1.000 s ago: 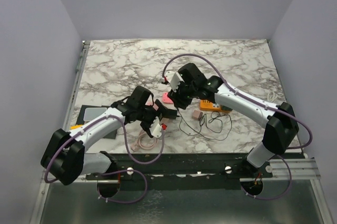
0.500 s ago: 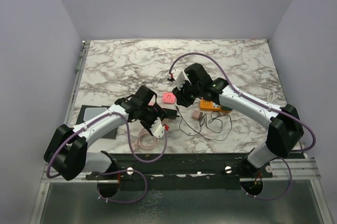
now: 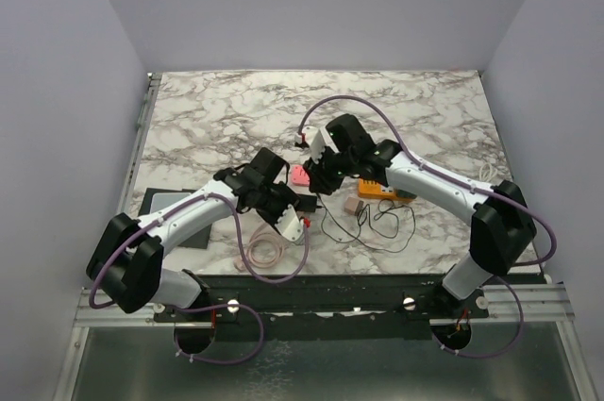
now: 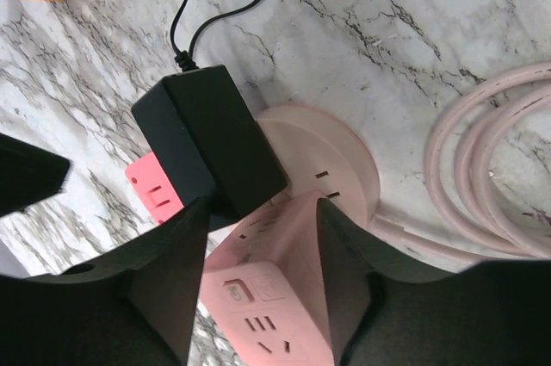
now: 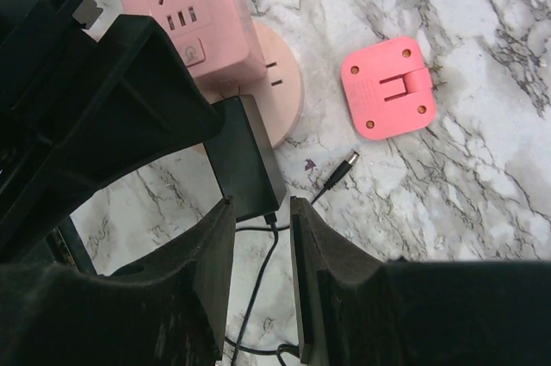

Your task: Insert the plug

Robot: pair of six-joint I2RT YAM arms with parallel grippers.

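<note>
Appears close to done, with the black plug (image 4: 207, 138) against the pink socket cube (image 4: 267, 297), seating unproven. Cannot tell grip: left gripper (image 4: 263, 211) straddling the cube, right gripper (image 5: 260, 207) narrowed at the plug's cord end.

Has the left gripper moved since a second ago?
Yes. Seen from above, the left gripper has shifted right and a little up the table, toward the orange block, which has stayed put.

Bright, even light, soft shadows (wrist views' near edges blur).
</note>
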